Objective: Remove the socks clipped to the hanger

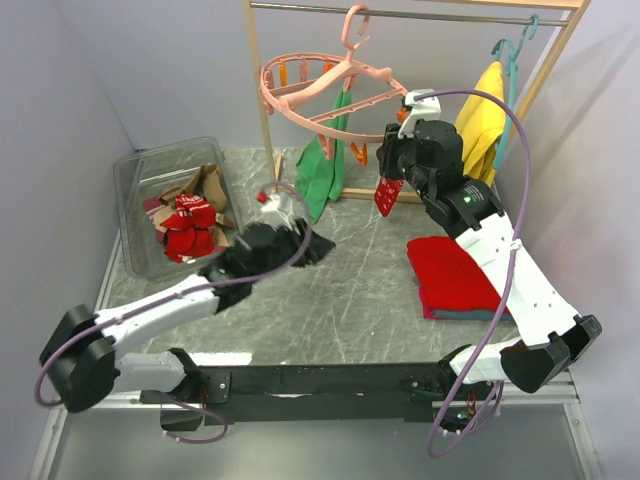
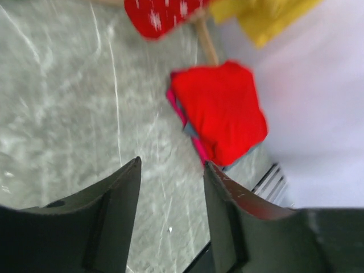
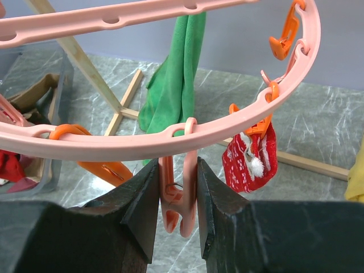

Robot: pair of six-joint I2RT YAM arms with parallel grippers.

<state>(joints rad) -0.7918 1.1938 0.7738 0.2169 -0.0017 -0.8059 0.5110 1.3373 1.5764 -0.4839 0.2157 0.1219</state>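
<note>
Because the right gripper (image 3: 177, 170) is squeezed shut on a pink peg (image 3: 181, 211) that holds nothing, it may be on the wrong peg. That peg hangs from the near rim of the hanger (image 3: 142, 145). The one sock (image 3: 250, 162) I can see on the hanger is red with white bits. It hangs from an orange peg (image 3: 263, 124) just beside the pink one, further along the rim.

If the gripper pulls now, no sock comes off. The pull could tip the hanger or make it swing, since it hangs only by its hook (image 1: 355, 25). A hard tug might even lift the hook off the rail (image 1: 420, 14).

The left gripper (image 2: 172, 170) is half open and holds nothing, some way above the worktop (image 2: 68, 102), well below the hanger. It is too far off to steady the hanger. More socks (image 1: 188, 228) lie in the bin (image 1: 140, 165), below the hanger and off to its left.
</note>
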